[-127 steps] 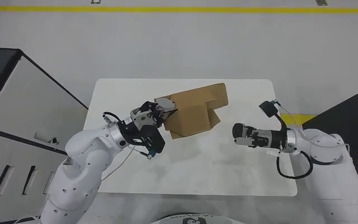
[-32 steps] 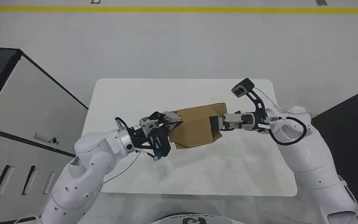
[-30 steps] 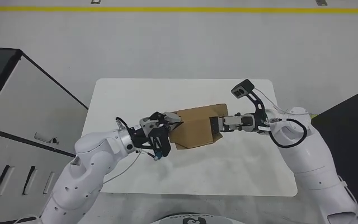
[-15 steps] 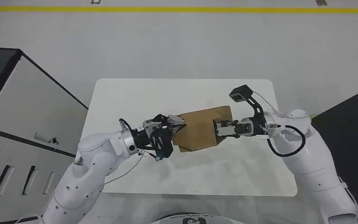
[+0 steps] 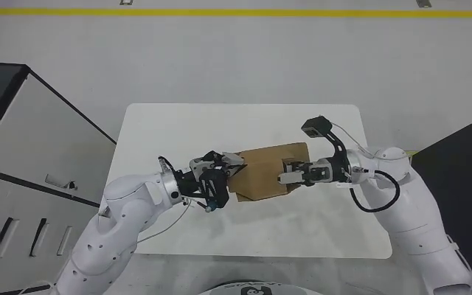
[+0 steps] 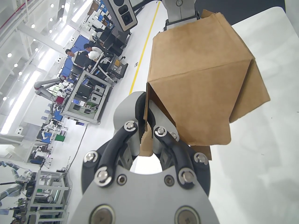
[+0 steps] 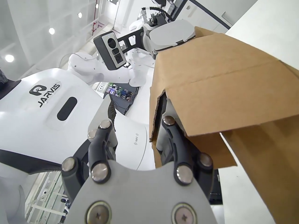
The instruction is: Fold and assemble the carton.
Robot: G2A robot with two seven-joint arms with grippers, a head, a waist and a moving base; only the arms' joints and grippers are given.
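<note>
A brown cardboard carton (image 5: 264, 171) is held partly folded above the middle of the white table (image 5: 184, 125). My left gripper (image 5: 226, 164) is at its left end, shut on the edge of a flap (image 6: 146, 115). In the left wrist view the carton's body (image 6: 201, 71) stretches away with a loose flap hanging beside it. My right gripper (image 5: 290, 175) is at the carton's right end. It stands open, with a flap edge (image 7: 154, 117) between its fingers; one finger (image 7: 109, 113) is outside and the other is behind the cardboard. The carton's inside is hidden.
A grey cabinet with a dark top (image 5: 29, 110) stands left of the table. A yellow floor line (image 5: 236, 12) runs beyond the far edge. Bare table surface lies on all sides of the carton, widest at the front and far right.
My right arm has come in from the table's right side to the carton's right end. The carton has closed up and shifted slightly right and nearer. My left gripper keeps its hold.
</note>
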